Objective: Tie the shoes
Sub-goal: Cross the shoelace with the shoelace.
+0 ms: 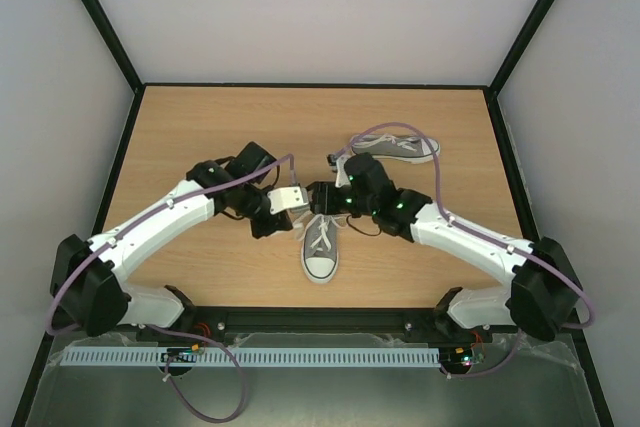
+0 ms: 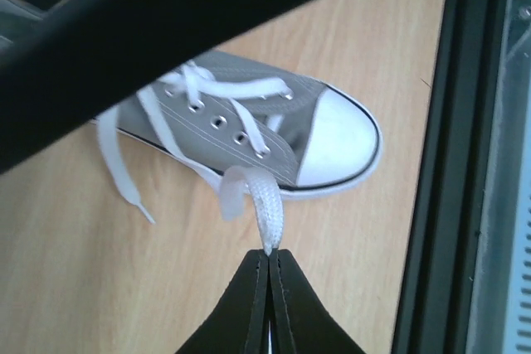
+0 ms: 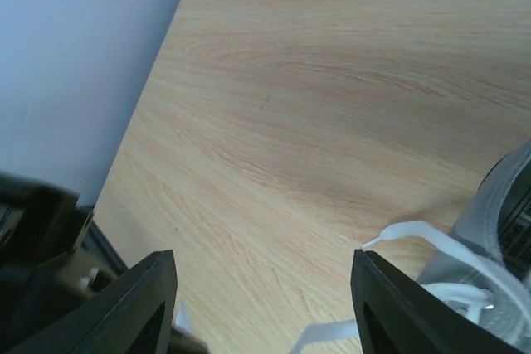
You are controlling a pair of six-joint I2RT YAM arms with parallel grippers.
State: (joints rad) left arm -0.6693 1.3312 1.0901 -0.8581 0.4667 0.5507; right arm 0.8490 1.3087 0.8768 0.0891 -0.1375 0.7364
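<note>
Lace (image 2: 267,209) seemingly pinched between left jaws.

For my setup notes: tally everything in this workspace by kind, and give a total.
Grey shoes: 2
Robot arms: 2
Total: 4

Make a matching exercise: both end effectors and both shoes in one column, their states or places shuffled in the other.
1. left end effector
2. right end effector
3. near shoe
4. far shoe

A. open, nothing gripped
B. toe toward the near edge
C. shut on a white lace
D. farther back, to the right

Pairs: 1-C, 2-A, 3-B, 4-D
</note>
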